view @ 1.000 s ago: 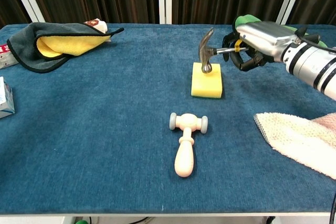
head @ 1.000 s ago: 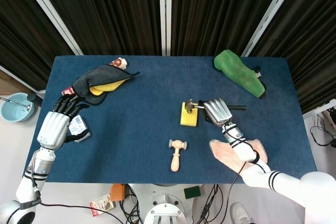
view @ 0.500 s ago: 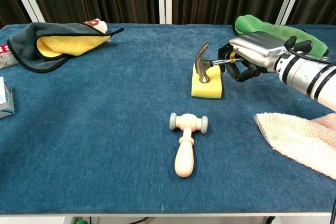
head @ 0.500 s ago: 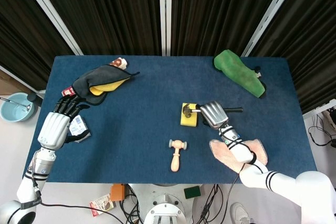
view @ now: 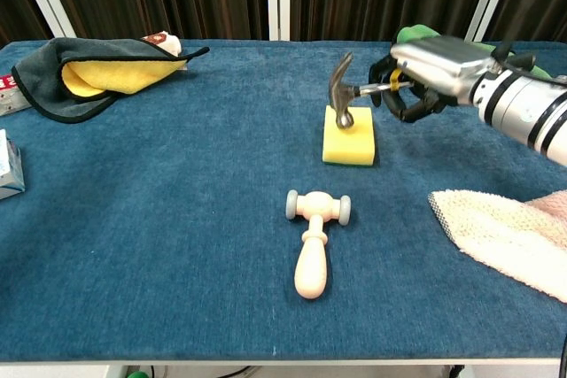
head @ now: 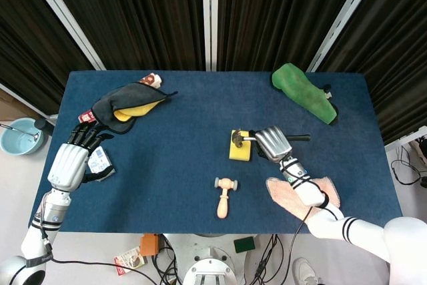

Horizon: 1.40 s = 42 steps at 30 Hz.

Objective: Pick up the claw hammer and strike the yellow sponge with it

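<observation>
My right hand [head: 272, 143] [view: 423, 76] grips the claw hammer [view: 343, 93] [head: 238, 139] by its handle, whose dark end sticks out to the right in the head view. The metal head stands at the top of the yellow sponge [view: 349, 141] [head: 239, 149], its face touching or just above the surface; the chest view is slightly blurred there. The sponge lies flat near the table's middle. My left hand [head: 72, 159] rests open at the left edge of the table, away from both, and is out of the chest view.
A wooden toy mallet [view: 314, 237] lies in front of the sponge. A pink towel [view: 505, 236] sits under my right forearm. A green cloth [head: 303, 92] is at the back right, a dark cloth with yellow lining [view: 93, 70] at the back left, a small packet [head: 99, 161] by my left hand.
My right hand dipped the hammer head onto the sponge half a second ago and has since lifted it slightly. The left hand has not moved.
</observation>
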{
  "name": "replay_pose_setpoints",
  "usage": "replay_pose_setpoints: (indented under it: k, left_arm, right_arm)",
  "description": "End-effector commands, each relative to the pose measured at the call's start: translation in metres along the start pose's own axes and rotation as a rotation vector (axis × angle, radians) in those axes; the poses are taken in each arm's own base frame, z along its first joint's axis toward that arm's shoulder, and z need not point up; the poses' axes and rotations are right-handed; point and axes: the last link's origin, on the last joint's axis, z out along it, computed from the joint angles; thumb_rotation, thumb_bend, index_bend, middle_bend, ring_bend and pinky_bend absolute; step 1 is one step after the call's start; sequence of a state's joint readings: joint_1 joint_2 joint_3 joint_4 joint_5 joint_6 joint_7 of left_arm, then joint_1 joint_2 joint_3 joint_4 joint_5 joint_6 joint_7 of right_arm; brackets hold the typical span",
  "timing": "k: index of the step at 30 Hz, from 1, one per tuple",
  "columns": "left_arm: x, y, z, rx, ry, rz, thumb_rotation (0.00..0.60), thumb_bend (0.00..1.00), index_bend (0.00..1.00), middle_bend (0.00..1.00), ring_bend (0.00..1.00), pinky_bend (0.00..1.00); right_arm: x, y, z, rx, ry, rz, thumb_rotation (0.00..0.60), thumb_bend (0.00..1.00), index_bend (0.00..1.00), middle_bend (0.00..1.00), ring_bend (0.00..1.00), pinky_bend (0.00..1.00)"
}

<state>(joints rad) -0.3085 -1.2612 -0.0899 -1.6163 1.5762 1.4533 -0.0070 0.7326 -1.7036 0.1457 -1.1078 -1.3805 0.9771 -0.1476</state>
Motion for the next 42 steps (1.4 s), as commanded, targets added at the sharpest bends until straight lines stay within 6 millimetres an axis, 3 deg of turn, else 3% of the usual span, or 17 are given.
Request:
replay_pose_setpoints:
  k: [1,11,14,20,23,30,33,38,42]
  left_arm:
    - [0.000,-0.001,0.000,0.002,-0.002,0.001,0.600,0.12,0.28,0.18,0.08,0.11]
    - [0.001,0.002,0.002,-0.009,0.006,-0.003,0.600,0.12,0.28,0.18,0.08,0.11]
    - [-0.001,0.003,0.003,-0.011,0.002,-0.006,0.600,0.12,0.28,0.18,0.08,0.11]
    - [-0.003,0.002,0.003,-0.006,-0.005,-0.004,0.600,0.12,0.28,0.18,0.08,0.11]
    - [-0.002,0.001,0.003,-0.005,-0.004,-0.002,0.600,0.12,0.28,0.18,0.08,0.11]
    - [0.000,0.003,0.005,-0.015,0.006,-0.005,0.600,0.12,0.28,0.18,0.08,0.11]
    - [0.001,0.004,0.005,-0.019,0.009,-0.001,0.600,0.12,0.28,0.18,0.08,0.11]
    - [0.001,0.004,0.005,-0.017,0.006,-0.003,0.600,0.12,0.28,0.18,0.08,0.11]
    - [-0.001,0.005,0.005,-0.019,-0.001,-0.003,0.600,0.12,0.28,0.18,0.08,0.11]
  right_arm:
    - [-0.018,-0.004,0.002,0.012,-0.053,-0.061,0.600,1.00,1.00,0.86,0.86,0.81]
    - [0.024,0.003,-0.005,0.025,0.117,0.006,0.600,1.00,1.00,0.86,0.86,0.81]
    - [0.019,0.002,-0.006,0.024,0.086,-0.006,0.600,1.00,1.00,0.86,0.86,0.81]
    - [-0.012,-0.004,-0.003,0.054,-0.021,-0.117,0.600,1.00,1.00,0.86,0.86,0.82]
    - [-0.012,-0.003,-0.002,0.054,-0.010,-0.143,0.600,1.00,1.00,0.86,0.86,0.82]
    - [0.032,0.001,-0.007,0.022,0.191,0.146,0.600,1.00,1.00,0.86,0.86,0.82]
    - [0.038,0.005,-0.010,0.014,0.249,0.249,0.600,1.00,1.00,0.86,0.86,0.82]
    - [0.025,0.010,-0.010,0.002,0.266,0.288,0.600,1.00,1.00,0.86,0.86,0.82]
    - [0.005,0.011,-0.003,0.003,0.137,0.163,0.600,1.00,1.00,0.86,0.86,0.82]
